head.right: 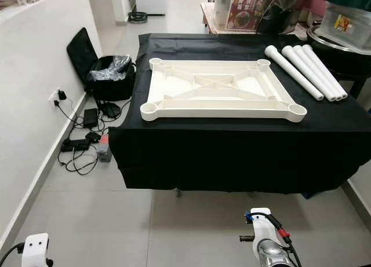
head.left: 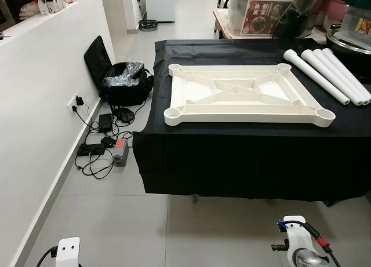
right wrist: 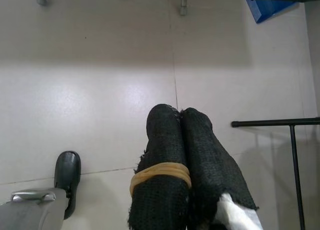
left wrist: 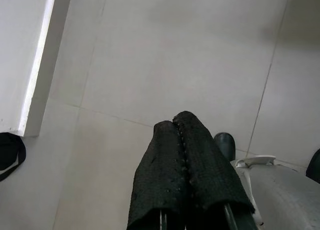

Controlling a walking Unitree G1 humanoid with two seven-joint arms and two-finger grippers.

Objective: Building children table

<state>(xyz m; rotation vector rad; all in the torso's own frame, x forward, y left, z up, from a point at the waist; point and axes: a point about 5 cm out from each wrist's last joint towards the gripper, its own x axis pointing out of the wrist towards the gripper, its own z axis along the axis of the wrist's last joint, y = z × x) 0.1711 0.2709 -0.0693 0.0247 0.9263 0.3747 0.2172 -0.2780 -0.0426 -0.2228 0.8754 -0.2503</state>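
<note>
Hanging low over the tiled floor [left wrist: 150, 65], the left end effector [left wrist: 179, 121] and right end effector [right wrist: 179, 112] are both keeping their fingers pressed together, empty. Well ahead of them, the white tabletop frame [head.left: 246, 94] is lying on the black-draped desk [head.left: 243, 151], four white leg tubes [head.left: 330, 73] beside it.

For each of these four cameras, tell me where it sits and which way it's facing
Left eye view: on the head, facing forward and down at the white tabletop and four legs on the black-draped table; both forearms show at the bottom edge.
Right eye view: same scene, same forearms.
Left wrist view: on the left wrist, facing down at floor tiles; left gripper shut.
Right wrist view: on the right wrist, facing the floor; right gripper shut.
Both wrist views share a robot foot.
</note>
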